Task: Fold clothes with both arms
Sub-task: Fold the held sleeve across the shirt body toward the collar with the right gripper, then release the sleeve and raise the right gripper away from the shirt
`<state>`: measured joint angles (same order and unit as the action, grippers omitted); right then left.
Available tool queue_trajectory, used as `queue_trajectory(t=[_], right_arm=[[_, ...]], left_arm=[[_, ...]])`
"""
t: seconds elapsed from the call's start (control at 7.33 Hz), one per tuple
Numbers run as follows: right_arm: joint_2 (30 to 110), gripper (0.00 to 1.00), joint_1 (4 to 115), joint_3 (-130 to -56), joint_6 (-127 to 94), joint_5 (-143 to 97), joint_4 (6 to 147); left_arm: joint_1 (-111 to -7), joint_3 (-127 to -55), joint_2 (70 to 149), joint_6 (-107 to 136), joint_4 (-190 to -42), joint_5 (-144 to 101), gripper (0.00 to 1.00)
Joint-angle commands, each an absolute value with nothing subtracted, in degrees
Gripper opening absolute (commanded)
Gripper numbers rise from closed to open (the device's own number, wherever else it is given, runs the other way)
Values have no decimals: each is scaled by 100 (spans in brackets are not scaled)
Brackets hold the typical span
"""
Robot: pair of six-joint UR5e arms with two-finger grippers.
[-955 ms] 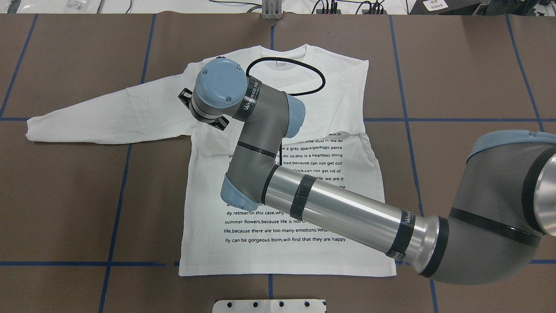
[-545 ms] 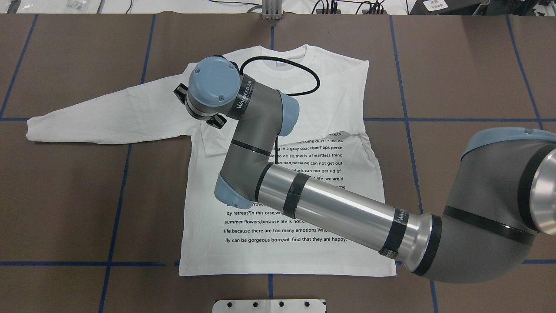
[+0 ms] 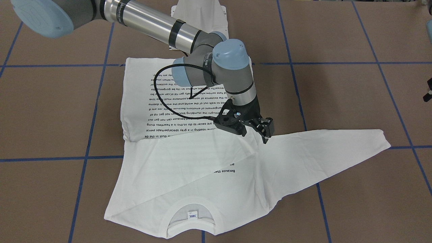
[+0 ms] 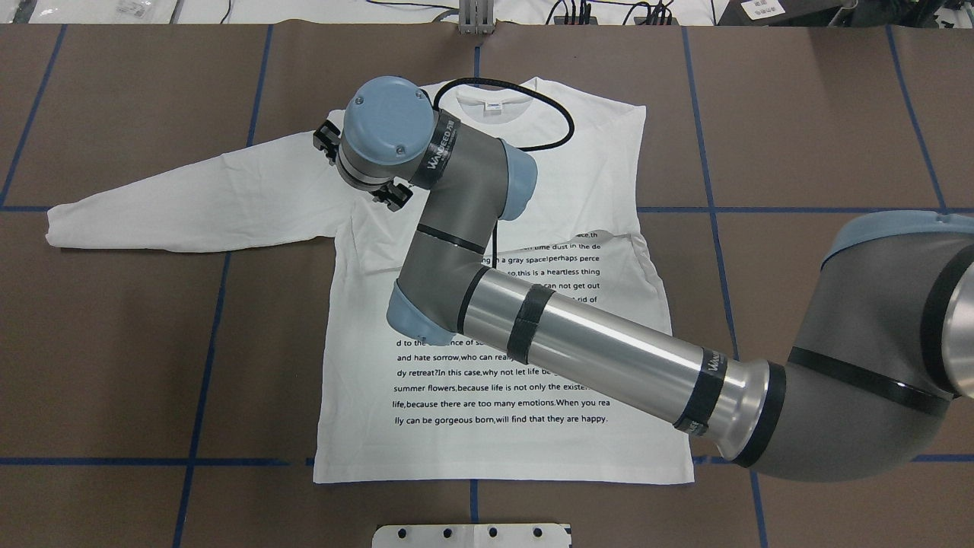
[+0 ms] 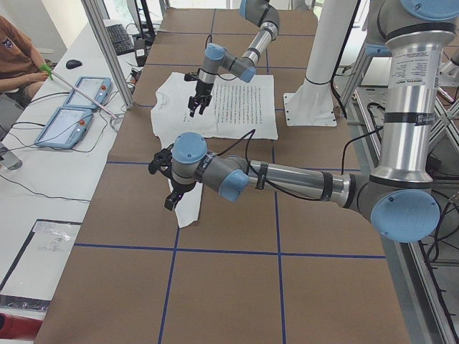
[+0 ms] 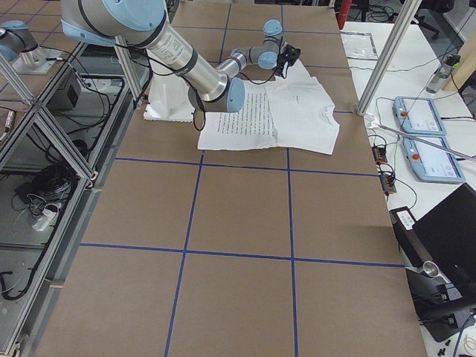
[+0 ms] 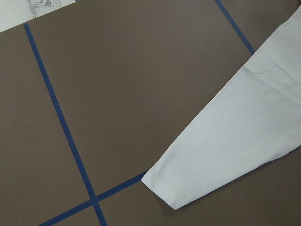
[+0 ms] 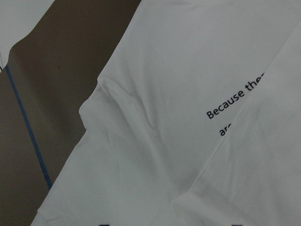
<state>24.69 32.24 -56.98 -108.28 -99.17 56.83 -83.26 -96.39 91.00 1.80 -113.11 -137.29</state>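
Note:
The white long-sleeved T-shirt (image 4: 358, 426) lies flat on the brown table, collar (image 3: 190, 202) at the far side from the robot. One sleeve is folded in across the chest and covers the top text lines. The other sleeve (image 4: 183, 202) stretches out straight, its cuff (image 7: 178, 188) lying flat. My right arm reaches across the shirt. Its gripper (image 3: 265, 136) points down at the armpit of the outstretched sleeve, fingers apart, tip above the cloth, holding nothing. My left gripper (image 5: 166, 185) hovers above the cuff; it is open.
The white pedestal base (image 4: 472, 535) stands at the table's near edge behind the shirt's hem. Blue tape lines (image 4: 205, 320) grid the brown table cover. Two tablets (image 5: 72, 115) and a seated person are beyond the far edge.
My right wrist first slid toward the outstretched sleeve, then moved away from the robot toward the shoulder seam. The neck tag is now uncovered. The shirt has not moved.

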Motion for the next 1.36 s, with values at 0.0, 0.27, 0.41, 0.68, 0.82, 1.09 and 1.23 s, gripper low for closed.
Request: queue_trajectory(t=[0.0,0.27,0.41,0.68,0.82,1.09,1.23], right_arm=[[3711,99,3646,-7006,-10260,-10447,5730],[4636,99,4443,-7749,-9813,-11481,5950],[5432,99,4926,-8309,-9200,-12027,5950],[6473,99,5840,-8604,-7593,-12881,5941],[6817,99,6149,-8587,-6837,-13094,5933],[7214,99,6450,-8596,-6242,-13280,5906],[7303,99,6512,-8596,-6145,-13315,5889]], left_arm=[[-8297,-9546,9114,422,-11312,-13729,100],[-8271,-9449,9167,683,-11311,-13720,100],[-8036,-9222,9411,973,-11294,-13676,100],[-7691,-8259,9815,1317,-11442,-13684,100],[-7508,-7809,10009,1623,-11496,-13685,100],[-7235,-7036,10254,1879,-12065,-13702,97],[-7007,-6744,10405,2272,-12285,-13693,93]])
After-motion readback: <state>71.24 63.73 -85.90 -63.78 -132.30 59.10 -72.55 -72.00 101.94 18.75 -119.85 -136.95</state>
